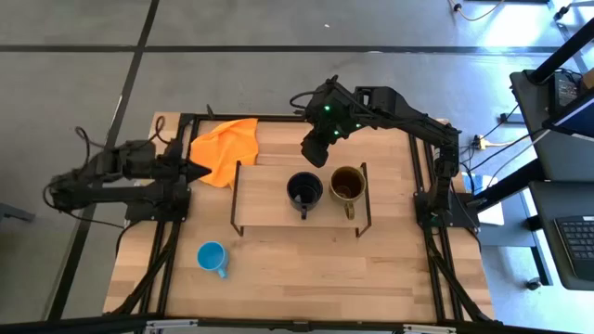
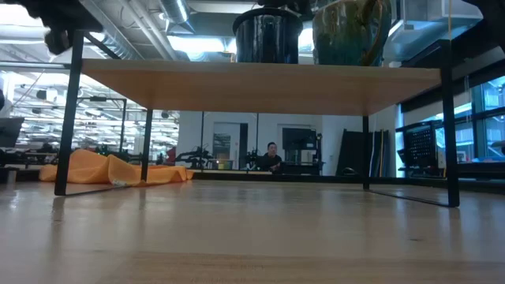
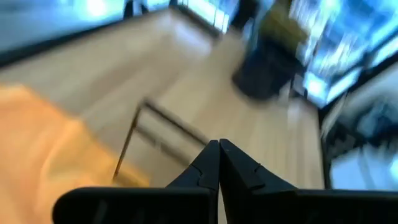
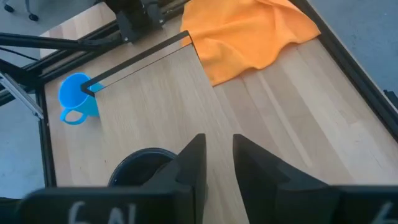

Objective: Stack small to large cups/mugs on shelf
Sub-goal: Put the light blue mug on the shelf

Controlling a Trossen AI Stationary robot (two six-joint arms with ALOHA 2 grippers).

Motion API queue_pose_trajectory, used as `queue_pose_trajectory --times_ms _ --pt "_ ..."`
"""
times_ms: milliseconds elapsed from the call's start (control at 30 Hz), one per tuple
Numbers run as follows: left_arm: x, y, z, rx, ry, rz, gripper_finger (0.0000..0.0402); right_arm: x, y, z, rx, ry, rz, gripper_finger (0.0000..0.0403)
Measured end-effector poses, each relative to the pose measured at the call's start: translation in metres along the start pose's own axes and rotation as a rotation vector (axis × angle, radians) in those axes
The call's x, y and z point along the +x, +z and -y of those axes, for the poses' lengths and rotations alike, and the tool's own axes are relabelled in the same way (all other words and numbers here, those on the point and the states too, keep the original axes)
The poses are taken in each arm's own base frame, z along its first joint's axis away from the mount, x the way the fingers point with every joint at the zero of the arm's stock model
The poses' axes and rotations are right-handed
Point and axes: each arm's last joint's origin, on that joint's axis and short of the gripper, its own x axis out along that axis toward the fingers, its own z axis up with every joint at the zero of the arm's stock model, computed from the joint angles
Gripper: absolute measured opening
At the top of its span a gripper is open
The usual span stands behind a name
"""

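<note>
The shelf [image 1: 269, 199] stands mid-table on thin black legs. On its right half the black mug [image 1: 304, 190] and the olive-brown mug [image 1: 347, 184] sit upright side by side, handles toward the near edge. The light-blue mug [image 1: 213, 257] stands on the tabletop near the shelf's near-left corner. My right gripper [image 1: 314, 153] hangs above the shelf's far edge, behind the black mug [image 4: 140, 165], slightly open with nothing between its fingers [image 4: 217, 155]. My left gripper [image 1: 204, 170] is shut and empty [image 3: 219, 165], raised at the table's left, pointing toward the shelf.
An orange cloth [image 1: 227, 148] lies crumpled at the far left of the table, beside the shelf's far-left leg and next to my left gripper. The shelf's left part [image 4: 161, 99] is bare. In the low view a person [image 2: 272, 158] sits far off in the room.
</note>
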Motion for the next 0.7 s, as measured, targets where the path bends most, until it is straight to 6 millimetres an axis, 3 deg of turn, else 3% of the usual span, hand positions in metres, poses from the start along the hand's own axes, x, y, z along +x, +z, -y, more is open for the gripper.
queue_pose_trajectory --times_ms 167,267,467,700 --pt "0.002 0.022 0.016 0.102 0.114 -0.398 0.0001 0.0 -0.001 0.004 -0.035 -0.01 -0.015 0.0081" --pt "0.011 0.029 0.025 0.165 0.146 -0.546 0.0001 0.0 0.001 0.004 -0.043 -0.036 0.007 0.0081" --pt "0.022 0.035 0.037 0.242 0.078 -0.559 0.0 0.0 0.003 0.007 -0.091 -0.108 0.034 0.0081" --pt "0.021 0.034 0.039 0.102 0.09 -0.569 0.0009 -0.001 0.003 0.007 -0.144 -0.116 0.037 0.0081"
